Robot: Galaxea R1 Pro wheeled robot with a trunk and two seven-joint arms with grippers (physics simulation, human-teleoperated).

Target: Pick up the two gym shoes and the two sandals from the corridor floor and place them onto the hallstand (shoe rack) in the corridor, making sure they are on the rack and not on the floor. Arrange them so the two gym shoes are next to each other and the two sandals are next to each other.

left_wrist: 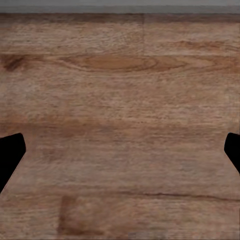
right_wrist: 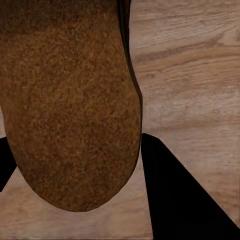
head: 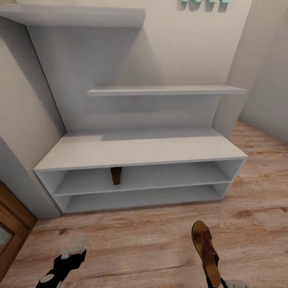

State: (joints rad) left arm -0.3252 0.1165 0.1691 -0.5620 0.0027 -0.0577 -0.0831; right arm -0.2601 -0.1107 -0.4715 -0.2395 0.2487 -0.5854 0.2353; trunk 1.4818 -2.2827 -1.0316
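Pale grey-white shoe rack (head: 136,150) with a flat matte top, two open shelf levels and a tall back panel carrying two floating shelves. One dark brown sandal (head: 116,175) lies on the upper open shelf. The right gripper (head: 216,285) pinches the heel of a second sandal (head: 206,252), strappy, with a grainy tan footbed, above the knotty wood-plank floor (head: 140,240). The left gripper (left_wrist: 120,150) is spread wide, holding nothing.
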